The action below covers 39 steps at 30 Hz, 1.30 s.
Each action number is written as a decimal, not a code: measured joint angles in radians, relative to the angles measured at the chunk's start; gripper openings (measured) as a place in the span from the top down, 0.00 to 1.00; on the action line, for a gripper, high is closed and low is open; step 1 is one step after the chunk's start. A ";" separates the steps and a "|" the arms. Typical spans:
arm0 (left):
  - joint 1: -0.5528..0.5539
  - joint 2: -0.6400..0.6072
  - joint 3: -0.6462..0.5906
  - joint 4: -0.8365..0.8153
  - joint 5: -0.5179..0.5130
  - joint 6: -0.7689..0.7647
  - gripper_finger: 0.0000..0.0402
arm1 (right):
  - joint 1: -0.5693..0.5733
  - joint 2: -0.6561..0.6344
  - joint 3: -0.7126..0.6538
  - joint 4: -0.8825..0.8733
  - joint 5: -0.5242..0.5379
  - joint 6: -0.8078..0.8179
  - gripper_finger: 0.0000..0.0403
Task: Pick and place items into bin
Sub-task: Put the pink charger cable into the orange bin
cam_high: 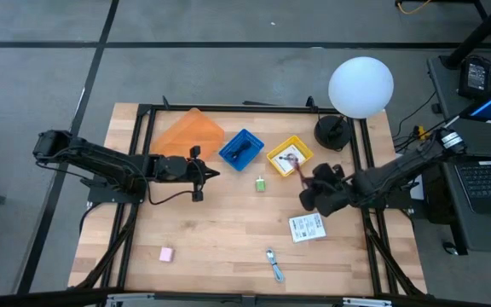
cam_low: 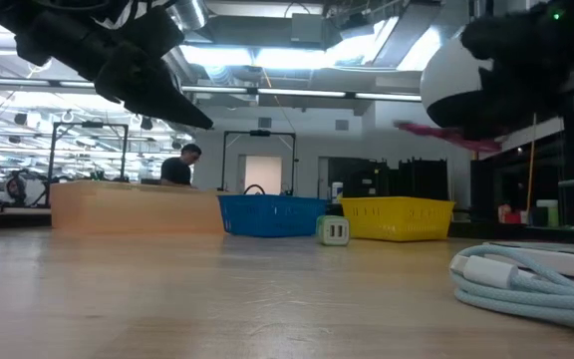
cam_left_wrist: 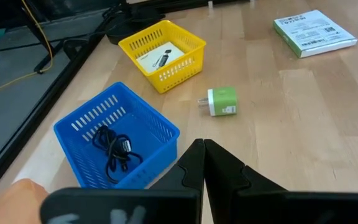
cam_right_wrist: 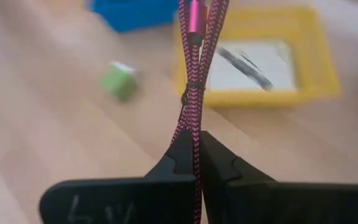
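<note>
pink-red braided cord (cam_right_wrist: 193,81) is pinched between the closed fingers of the right end effector (cam_right_wrist: 196,152), a doubled loop of it running forward from the tips, with a metallic plug end visible near the far end of the loop. in the high view the right end effector (cam_high: 312,191) hangs above the tabletop (cam_high: 220,230) just beside the yellow bin (cam_high: 290,157), on the side nearer the tabletop's right edge, and a thin pinkish strand seems to trail between the two, though that is hard to make out from above.

the step in hand looks like the carry: the cord is lifted and held, and it must go into a bin. the yellow bin already holds a white card (cam_left_wrist: 159,57) with a dark item on it; the blue bin (cam_left_wrist: 114,140) beside it holds the black coiled cable (cam_left_wrist: 114,149).

the next move calls for bringing the dangling loop fully over the yellow bin's rim before the fingers part, since a limp cord can drape over the wall and slide out.

the left end effector (cam_left_wrist: 201,163) waits with fingers shut on nothing, near the blue bin toward the left half of the tabletop.

unplaced: the green piece (cam_high: 262,182) mid-tabletop, the white printed packet (cam_high: 306,227) toward the right edge, the pink block (cam_high: 166,253) near the front left, and the blue-silver tool (cam_high: 274,265) by the front edge.
</note>
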 joint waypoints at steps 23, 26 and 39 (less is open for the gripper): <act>-0.041 -0.210 -0.026 0.081 0.156 0.093 0.99 | -0.053 0.000 -0.403 1.436 -0.177 -1.130 1.00; -0.032 -0.203 -0.087 0.234 0.213 0.111 0.99 | -0.085 0.000 -0.404 1.446 -0.213 -1.159 1.00; 0.012 -0.205 -0.140 0.343 0.216 -0.018 0.99 | -0.214 0.012 -0.404 1.605 -0.439 -1.347 1.00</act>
